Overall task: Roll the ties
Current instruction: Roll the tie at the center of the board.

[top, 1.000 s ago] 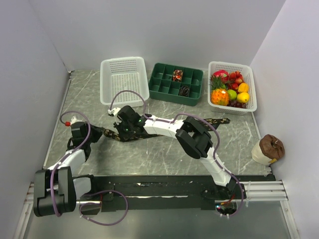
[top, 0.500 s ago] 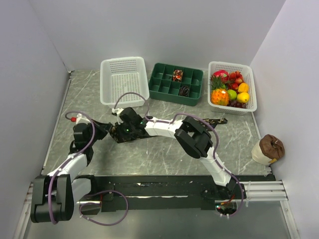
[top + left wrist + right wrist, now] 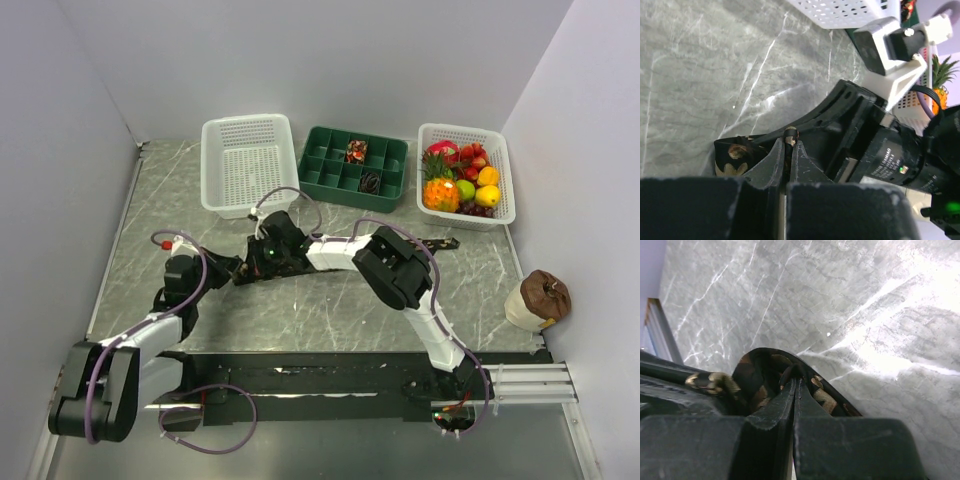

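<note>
A long black-brown tie with tan pattern lies across the table; its far end (image 3: 437, 242) shows right of the right arm. My left gripper (image 3: 228, 268) is shut on a fold of the tie (image 3: 735, 157), pinched between the fingertips (image 3: 790, 145). My right gripper (image 3: 262, 266) is shut on the tie where it curls into a loop (image 3: 765, 375), right beside the left gripper. Two rolled ties, one reddish (image 3: 356, 151) and one dark (image 3: 370, 183), sit in the green divided tray (image 3: 325, 175).
A white empty basket (image 3: 249, 165) stands at the back left. A white basket of toy fruit (image 3: 505, 180) stands at the back right. A brown and white object (image 3: 537, 299) sits at the right edge. Purple cables loop over both arms.
The left gripper has moved right, dragging the tie's end. The left arm has stretched further right and the right wrist has drawn in towards the middle.
</note>
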Robot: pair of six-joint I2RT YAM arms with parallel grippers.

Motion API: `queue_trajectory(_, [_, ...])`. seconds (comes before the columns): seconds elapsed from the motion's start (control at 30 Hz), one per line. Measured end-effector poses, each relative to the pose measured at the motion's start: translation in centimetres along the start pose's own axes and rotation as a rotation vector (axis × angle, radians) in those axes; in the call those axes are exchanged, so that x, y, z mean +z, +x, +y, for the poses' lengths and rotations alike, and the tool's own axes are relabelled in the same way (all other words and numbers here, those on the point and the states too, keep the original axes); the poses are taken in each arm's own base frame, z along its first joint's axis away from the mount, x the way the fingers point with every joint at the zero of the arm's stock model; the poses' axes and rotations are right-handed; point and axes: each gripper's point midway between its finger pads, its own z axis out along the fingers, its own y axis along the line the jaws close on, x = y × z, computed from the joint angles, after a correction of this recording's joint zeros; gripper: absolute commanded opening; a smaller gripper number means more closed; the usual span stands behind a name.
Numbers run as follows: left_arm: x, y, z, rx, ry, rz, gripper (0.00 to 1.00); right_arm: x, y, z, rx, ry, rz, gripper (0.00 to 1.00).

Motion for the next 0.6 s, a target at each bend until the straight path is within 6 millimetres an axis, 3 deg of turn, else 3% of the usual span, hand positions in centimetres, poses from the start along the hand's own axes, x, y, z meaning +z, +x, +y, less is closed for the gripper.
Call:
queue_trajectory(0.17, [0.4, 0.6, 0.6, -0.019, -0.037, 0.003, 0.01, -0.3, 0.0, -0.1, 0.003, -0.003, 0.001, 0.00])
queue_trajectory(0.43, [0.7, -0.3, 1.4, -0.011, -0.103, -0.037, 0.01, -2.1, 0.1, -0.3, -0.027, 0.065, 0.044, 0.00])
queue_trajectory(0.6, [0.9, -0.7, 1.0, 0.006, -0.104, -0.048, 0.01, -4.0, -1.7, 0.2, -0.048, 0.084, 0.023, 0.00])
